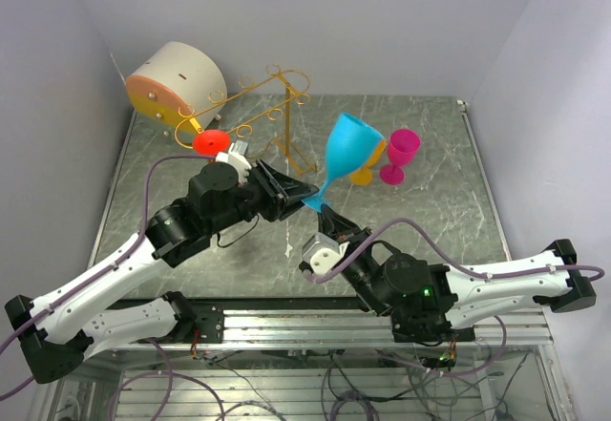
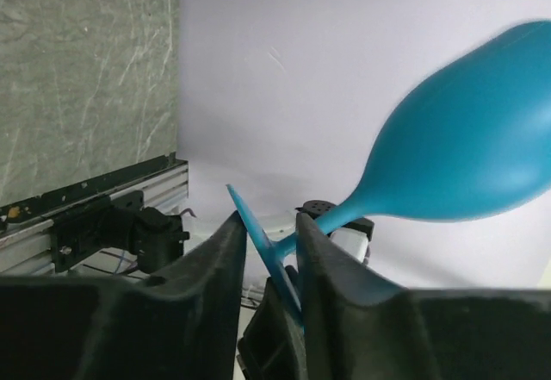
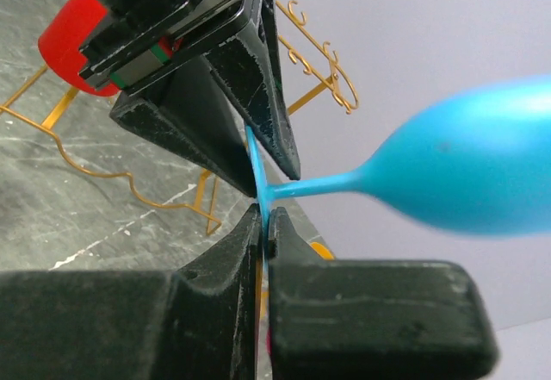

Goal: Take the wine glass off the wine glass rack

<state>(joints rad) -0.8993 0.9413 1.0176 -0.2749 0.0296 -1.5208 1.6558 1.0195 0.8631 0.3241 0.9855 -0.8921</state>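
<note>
Our right end effector (image 3: 265, 223) is pinching the blue glass (image 3: 465, 169) by its foot. Our left end effector (image 2: 269, 222) sits spread around that foot, not clamped.

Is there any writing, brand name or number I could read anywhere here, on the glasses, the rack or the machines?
None readable in any view.
The blue wine glass, gold wine glass rack, cream drum, left arm and right arm show no lettering.
The green and red patch on the left gripper is colour only.
</note>
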